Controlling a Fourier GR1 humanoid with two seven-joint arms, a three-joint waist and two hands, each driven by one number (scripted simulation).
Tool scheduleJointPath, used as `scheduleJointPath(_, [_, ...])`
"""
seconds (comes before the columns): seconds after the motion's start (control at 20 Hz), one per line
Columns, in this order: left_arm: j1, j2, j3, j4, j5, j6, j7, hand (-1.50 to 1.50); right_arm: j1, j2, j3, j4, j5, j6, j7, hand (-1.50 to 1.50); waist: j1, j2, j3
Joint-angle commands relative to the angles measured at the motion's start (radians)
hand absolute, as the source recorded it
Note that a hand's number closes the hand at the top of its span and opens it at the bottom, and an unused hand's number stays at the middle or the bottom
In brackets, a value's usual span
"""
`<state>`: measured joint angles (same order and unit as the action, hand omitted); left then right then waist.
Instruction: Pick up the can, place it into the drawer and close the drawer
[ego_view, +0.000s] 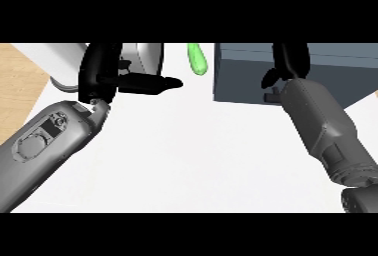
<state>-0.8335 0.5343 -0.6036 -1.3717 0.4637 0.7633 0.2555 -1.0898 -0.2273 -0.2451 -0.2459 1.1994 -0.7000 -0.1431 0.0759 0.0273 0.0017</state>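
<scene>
Nearby, green object (196, 60) beside drawer (244, 75); left hand (100, 70) fingers spread by can (146, 56), right hand (289, 62) fingers straight over drawer.

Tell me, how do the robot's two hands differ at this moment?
The left hand is at the upper left, in front of a white and silver object; the right hand is over the blue-grey box. The left hand spreads wide, its thumb pointing toward the middle; the right hand looks narrow, as if seen edge-on. Both are black, on grey forearms, and neither touches the green object.
</scene>
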Motion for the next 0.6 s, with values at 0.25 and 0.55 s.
scheduleJointPath(0.25, [0.047,0.009,0.017,-0.045,-0.002,-0.002,-0.002,-1.5,-0.071,0.066,-0.196,-0.053,-0.246,0.043,-0.201,-1.5,0.024,0.002,0.004])
scheduleJointPath(0.55, [0.103,0.01,0.025,-0.035,-0.02,-0.004,-0.045,-1.5,-0.107,0.111,-0.3,-0.074,-0.372,0.112,-0.275,-1.5,-0.003,-0.006,0.001])
